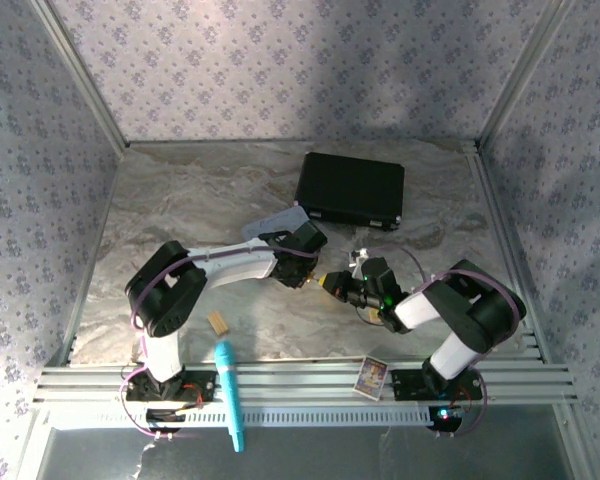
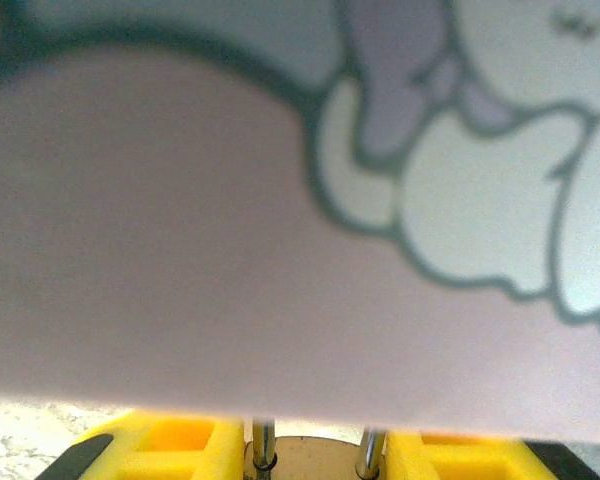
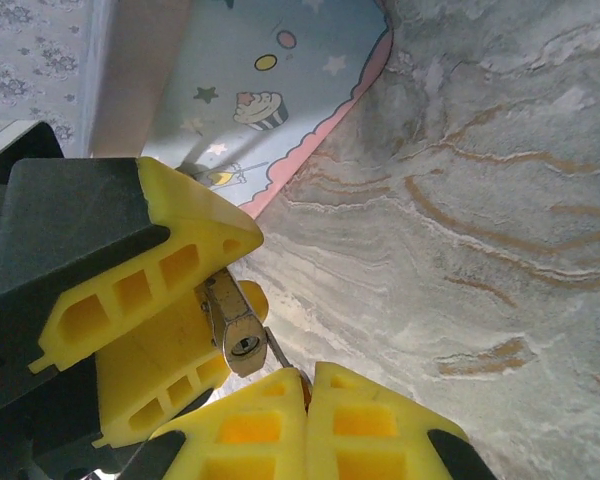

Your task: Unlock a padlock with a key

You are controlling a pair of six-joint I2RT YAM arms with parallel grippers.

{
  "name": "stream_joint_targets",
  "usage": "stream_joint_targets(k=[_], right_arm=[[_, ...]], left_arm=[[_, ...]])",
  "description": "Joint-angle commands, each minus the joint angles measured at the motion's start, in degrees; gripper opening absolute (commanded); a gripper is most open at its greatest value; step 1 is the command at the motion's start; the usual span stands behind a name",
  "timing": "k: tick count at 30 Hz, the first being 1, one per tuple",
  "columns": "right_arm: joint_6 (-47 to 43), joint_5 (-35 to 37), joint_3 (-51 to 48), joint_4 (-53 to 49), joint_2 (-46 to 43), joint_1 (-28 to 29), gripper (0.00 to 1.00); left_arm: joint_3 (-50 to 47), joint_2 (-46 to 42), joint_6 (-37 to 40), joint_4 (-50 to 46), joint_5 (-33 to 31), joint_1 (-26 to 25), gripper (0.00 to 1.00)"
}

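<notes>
Padlock (image 3: 235, 325) keyhole beside gripped key (image 3: 280, 352).

Bright, soft shadows; left wrist view blurred.

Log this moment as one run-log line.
left gripper: part open around padlock | right gripper: shut on key | key tip beside keyhole

The top camera overlooked the whole worktop (image 1: 200, 190); both wrist cameras sat close, sharing the padlock (image 3: 235, 330) and tin (image 3: 270, 90).
</notes>
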Motion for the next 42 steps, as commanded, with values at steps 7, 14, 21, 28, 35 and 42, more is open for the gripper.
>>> stream_joint_targets(k=[7,14,21,28,35,42], right_arm=[[-0.14,1.54,-0.11,3.44,0.58,0.89,0.00],[-0.11,2.28,-2.95,2.89,-0.74,-0.39,0.00],[-1.05,2.05,-2.69,4.82,-1.97,0.24,0.00],[-2.11,2.51,-2.02,1.97,-4.42,0.27,0.00],[-0.99,2.13,-2.03,4.56,-1.89,0.18,0.00],[-1.28,2.21,-1.21,4.13,-2.44,0.47,0.00]], left_arm=[[0.58,2.29,-1.30,-0.65,3.65,-0.27,0.30],[-0.21,1.95,-1.29,-0.34,3.67,1.08,0.30],[0.46,1.86,-1.02,-1.31,3.06,0.86,0.30],[0.37,2.91,-1.26,-1.00,3.75,0.55,0.30],[-0.02,1.74,-1.35,-0.20,4.17,0.55,0.30],[0.56,2.20,-1.45,0.74,5.27,-0.76,0.30]])
